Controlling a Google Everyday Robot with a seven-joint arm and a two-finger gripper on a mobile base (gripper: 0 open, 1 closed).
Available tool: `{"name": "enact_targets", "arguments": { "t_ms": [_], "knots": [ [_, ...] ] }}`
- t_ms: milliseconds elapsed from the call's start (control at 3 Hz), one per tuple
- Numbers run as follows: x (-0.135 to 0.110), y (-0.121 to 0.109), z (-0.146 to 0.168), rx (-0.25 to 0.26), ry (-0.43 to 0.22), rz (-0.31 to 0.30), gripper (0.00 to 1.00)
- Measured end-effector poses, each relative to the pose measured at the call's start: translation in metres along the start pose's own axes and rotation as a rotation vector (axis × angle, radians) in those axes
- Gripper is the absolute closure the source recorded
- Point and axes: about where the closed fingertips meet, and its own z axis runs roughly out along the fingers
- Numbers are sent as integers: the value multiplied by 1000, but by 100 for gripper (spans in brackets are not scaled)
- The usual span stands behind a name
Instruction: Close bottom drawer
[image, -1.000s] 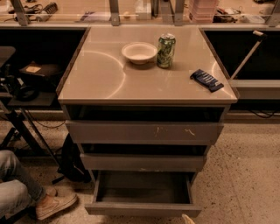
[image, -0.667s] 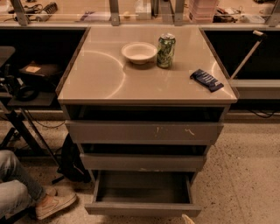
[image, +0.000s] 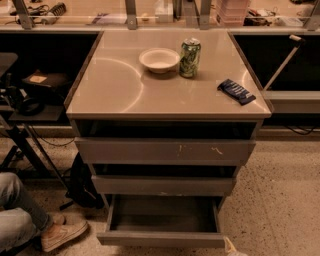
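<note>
The bottom drawer (image: 161, 239) of the grey cabinet is pulled far out toward me, and its dark inside (image: 165, 214) shows nothing in it. Its plain flat front runs along the bottom of the view. Above it are the mid-width plain drawer front (image: 162, 185) and the widest front with pale scratch marks (image: 165, 151); both stand slightly out. Only a pale tip of my gripper (image: 233, 249) shows, at the bottom edge just right of the open drawer's front right corner.
On the cabinet top (image: 115, 90) stand a white bowl (image: 159, 59), a green can (image: 190, 57) and a dark blue packet (image: 236, 91). A seated person's knee (image: 15, 210) and shoe (image: 62, 235) are at the lower left. A black bag (image: 82, 182) leans by the cabinet.
</note>
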Motion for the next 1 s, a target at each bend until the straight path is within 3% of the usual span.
{"name": "enact_targets", "arguments": {
  "t_ms": [333, 667, 1000],
  "knots": [
    [24, -42, 4, 88, 0, 56, 0],
    [60, -59, 2, 92, 2, 135, 0],
    [60, -59, 2, 92, 2, 135, 0]
  ]
}}
